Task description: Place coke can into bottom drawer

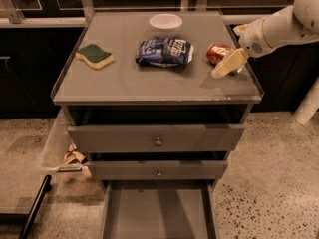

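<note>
One camera, looking down at the cabinet from the front.
It sits high up and faces the cabinet (pixel 149 86), close enough that the cabinet fills the middle. The open bottom drawer (pixel 157 213) runs off the lower edge. The gripper (pixel 228 63) is at the right side, just beside the coke can (pixel 218 52).

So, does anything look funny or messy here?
The coke can lies tipped on its side at the right of the cabinet top, beside the end effector. The bottom drawer is pulled out, and crumpled litter sits low at the cabinet's left.
</note>
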You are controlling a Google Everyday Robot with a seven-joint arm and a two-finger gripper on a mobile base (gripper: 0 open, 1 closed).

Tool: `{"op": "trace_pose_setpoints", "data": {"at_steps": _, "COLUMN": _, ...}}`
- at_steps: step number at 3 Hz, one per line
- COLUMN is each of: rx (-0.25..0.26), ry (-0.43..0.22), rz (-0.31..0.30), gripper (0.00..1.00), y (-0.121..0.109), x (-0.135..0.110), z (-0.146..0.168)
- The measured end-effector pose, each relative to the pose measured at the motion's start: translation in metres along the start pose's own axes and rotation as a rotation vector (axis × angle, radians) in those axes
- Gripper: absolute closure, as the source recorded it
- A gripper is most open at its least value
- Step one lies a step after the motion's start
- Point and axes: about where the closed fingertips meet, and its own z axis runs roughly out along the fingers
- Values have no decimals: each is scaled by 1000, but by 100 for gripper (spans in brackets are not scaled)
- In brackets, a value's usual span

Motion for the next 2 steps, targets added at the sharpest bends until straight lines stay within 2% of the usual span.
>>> {"op": "trace_pose_setpoints", "data": {"at_steps": 1, "rx": 3, "ry": -12, "rz": 24, "gripper": 0, "y": -4, "x": 2, "z": 8}}
{"op": "trace_pose_setpoints", "data": {"at_steps": 2, "rx": 16, "ry": 8, "rz": 51, "gripper": 0, "y": -7, "x": 11, "z": 13}}
